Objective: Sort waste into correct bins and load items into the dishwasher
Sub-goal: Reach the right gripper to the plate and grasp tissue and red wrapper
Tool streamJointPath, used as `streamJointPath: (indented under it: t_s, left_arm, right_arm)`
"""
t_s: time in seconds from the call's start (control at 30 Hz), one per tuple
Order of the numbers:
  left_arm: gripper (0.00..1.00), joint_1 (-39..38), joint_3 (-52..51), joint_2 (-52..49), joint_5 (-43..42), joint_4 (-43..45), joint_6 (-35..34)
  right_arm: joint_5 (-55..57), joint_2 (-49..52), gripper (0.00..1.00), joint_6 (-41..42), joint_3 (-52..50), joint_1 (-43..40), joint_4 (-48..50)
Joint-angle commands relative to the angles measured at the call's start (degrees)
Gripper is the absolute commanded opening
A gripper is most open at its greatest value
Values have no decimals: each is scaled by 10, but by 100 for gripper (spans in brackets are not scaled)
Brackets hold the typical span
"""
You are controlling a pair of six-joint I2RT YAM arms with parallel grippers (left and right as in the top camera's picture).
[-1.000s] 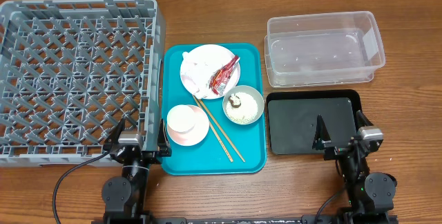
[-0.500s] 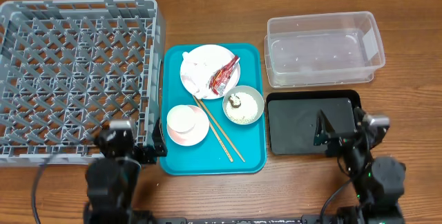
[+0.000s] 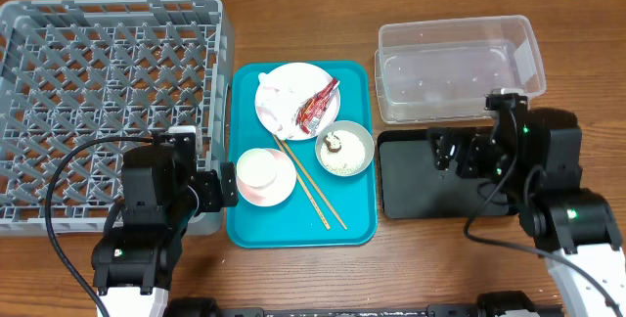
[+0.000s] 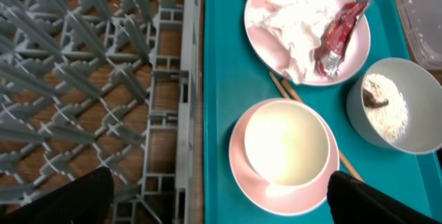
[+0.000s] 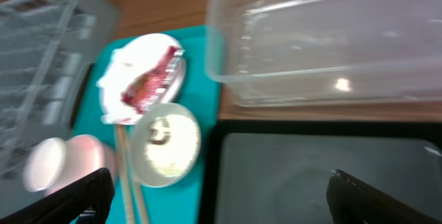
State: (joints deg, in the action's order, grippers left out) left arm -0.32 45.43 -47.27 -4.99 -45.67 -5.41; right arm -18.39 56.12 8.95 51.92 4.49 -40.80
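Note:
On the teal tray (image 3: 303, 229) a white plate (image 3: 284, 80) holds crumpled tissue (image 4: 290, 27) and a red wrapper (image 3: 318, 107). A grey-green bowl (image 3: 359, 151) holds rice (image 4: 387, 110) and a brown scrap (image 4: 376, 98). A white cup (image 3: 259, 168) sits on the pink saucer (image 3: 279, 192), with the chopsticks (image 3: 311, 188) beside it. My left gripper (image 3: 223, 184) is open and empty, between the grey rack (image 3: 108, 102) and the cup (image 4: 286, 141). My right gripper (image 3: 455, 153) is open and empty over the black tray (image 3: 421, 190), near the clear tub (image 3: 460, 67).
The rack fills the left of the wooden table, its right wall close against the teal tray. The clear tub (image 5: 331, 37) sits behind the black tray (image 5: 311, 175) at the right. Arm cables trail along the front edge.
The right arm has moved from the table's front edge farther in. The left now hangs by the rack's front right corner, the right over the black tray. No object has moved.

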Motion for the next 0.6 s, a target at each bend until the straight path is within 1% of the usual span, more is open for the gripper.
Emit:
streamJointPath:
  t_s: [0.0,0.1,0.23,0.33,0.37,0.43,0.5,0.53,0.57]
  left_arm:
    - [100,-2,17,1,-23,-4,11]
    - [100,-2,25,-5,-23,-21,12]
    - [100,28,97,-58,-21,-83,37]
    - [100,78,171,-121,-30,-154,42]
    - [100,90,187,-136,-36,-169,42]
    - [100,118,219,-171,-45,-198,42]
    - [100,127,225,-183,-53,-202,42]
    - [100,127,225,-185,-54,-200,42]
    - [100,127,225,-185,-54,-199,42]
  right_arm:
    - [-88,21,100,-3,25,0,29]
    - [-81,34,100,2,31,0,29]
    - [-55,97,100,5,119,22,-31]
    - [-9,181,100,5,226,74,-87]
    - [0,201,100,5,249,86,-94]
    - [19,275,100,5,326,132,-110]
    - [31,329,100,5,378,166,-108]
    - [60,379,100,5,422,198,-106]
    - [83,408,100,5,443,215,-99]
